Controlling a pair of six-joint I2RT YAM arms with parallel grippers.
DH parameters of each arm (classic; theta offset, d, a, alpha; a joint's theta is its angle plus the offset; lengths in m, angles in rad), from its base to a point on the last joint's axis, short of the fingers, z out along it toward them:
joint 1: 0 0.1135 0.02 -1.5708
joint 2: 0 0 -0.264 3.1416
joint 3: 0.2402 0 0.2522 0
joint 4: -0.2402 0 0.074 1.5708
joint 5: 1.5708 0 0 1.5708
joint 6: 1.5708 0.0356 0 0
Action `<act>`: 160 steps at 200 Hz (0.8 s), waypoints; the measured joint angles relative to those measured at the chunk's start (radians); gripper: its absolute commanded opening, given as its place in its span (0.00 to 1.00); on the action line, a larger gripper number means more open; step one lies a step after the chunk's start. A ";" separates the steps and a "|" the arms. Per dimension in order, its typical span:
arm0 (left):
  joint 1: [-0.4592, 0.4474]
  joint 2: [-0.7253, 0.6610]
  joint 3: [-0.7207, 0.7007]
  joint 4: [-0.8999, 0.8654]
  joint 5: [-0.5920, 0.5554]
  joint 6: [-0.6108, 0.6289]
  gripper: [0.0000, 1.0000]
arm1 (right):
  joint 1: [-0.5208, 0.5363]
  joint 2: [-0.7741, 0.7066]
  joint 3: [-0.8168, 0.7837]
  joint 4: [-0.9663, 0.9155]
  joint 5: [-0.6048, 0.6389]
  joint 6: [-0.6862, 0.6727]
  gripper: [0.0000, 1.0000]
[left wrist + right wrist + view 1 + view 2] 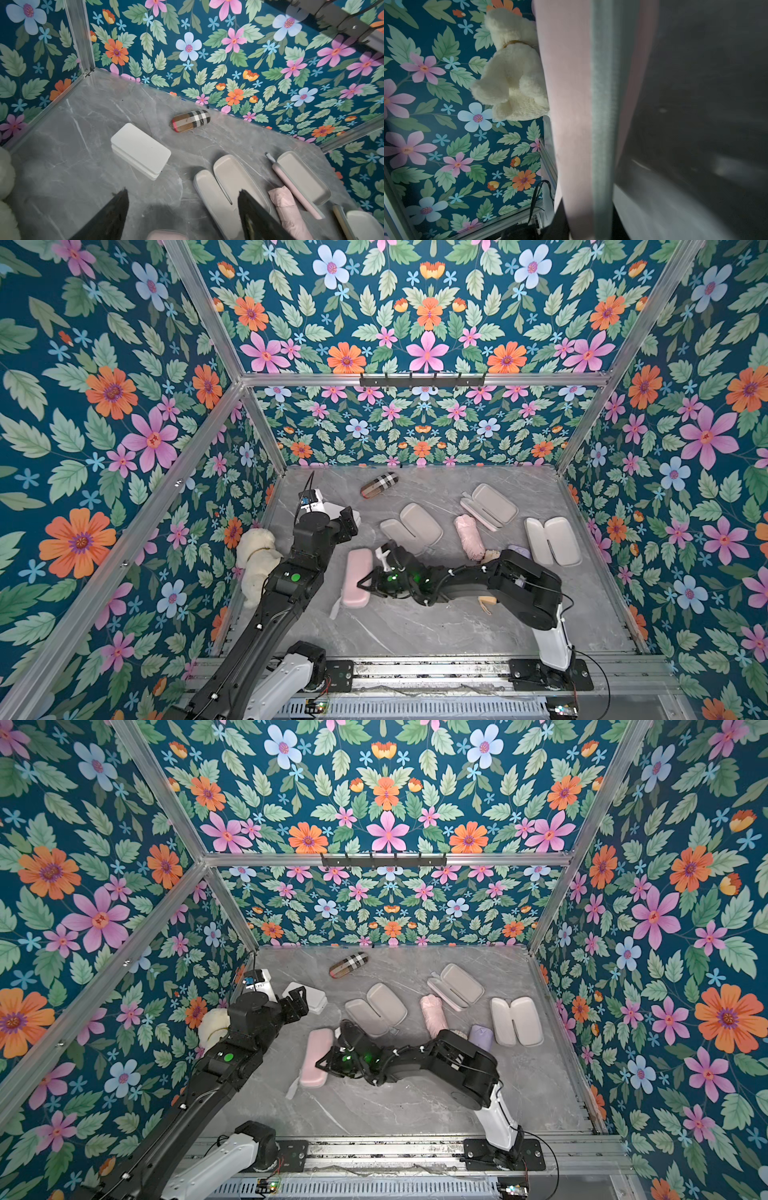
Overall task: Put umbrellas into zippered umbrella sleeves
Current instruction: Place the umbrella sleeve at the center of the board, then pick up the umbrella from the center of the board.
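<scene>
A closed pink sleeve (356,577) (318,1063) lies left of centre on the table. My right gripper (376,572) (591,224) is shut on its zippered side, which fills the right wrist view as pink sleeve (566,104) with a grey zipper band. My left gripper (351,522) (182,191) hangs open and empty above the table behind it. Three open sleeves (411,526) (490,504) (552,541) lie grey-beige side up. A pink umbrella (469,537) (288,209) lies between two of them. A lavender umbrella (481,1036) and a cream umbrella (490,556) are partly hidden by my right arm.
A tan plaid roll (379,485) (190,120) lies near the back wall. A white box (141,149) sits under my left gripper. A white plush toy (257,560) (512,68) leans at the left wall. Floral walls enclose three sides.
</scene>
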 measured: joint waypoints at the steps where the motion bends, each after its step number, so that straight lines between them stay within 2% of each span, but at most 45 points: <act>1: 0.000 0.000 0.001 -0.002 -0.001 0.002 0.83 | 0.002 0.003 0.005 -0.003 0.002 0.002 0.14; 20: 0.003 -0.004 0.012 -0.032 -0.016 0.002 0.83 | 0.042 0.097 0.145 -0.090 0.013 0.054 0.22; 41: 0.006 0.001 0.027 -0.050 -0.019 0.005 0.83 | 0.056 0.165 0.259 -0.180 0.029 0.089 0.35; 60: 0.006 0.010 0.042 -0.062 -0.018 0.005 0.83 | 0.055 0.165 0.285 -0.240 0.049 0.100 0.52; 75: 0.007 0.014 0.047 -0.066 -0.017 0.005 0.83 | 0.044 0.142 0.277 -0.289 0.056 0.087 0.59; 99: 0.012 0.023 0.059 -0.072 -0.019 0.005 0.84 | -0.004 0.011 0.167 -0.339 0.058 0.026 0.65; 123: 0.020 0.050 0.064 -0.063 -0.020 0.005 0.84 | -0.077 -0.174 0.021 -0.412 0.084 -0.070 0.65; 160: 0.026 0.138 0.026 -0.003 0.013 -0.004 0.79 | -0.249 -0.439 -0.094 -0.605 0.098 -0.321 0.64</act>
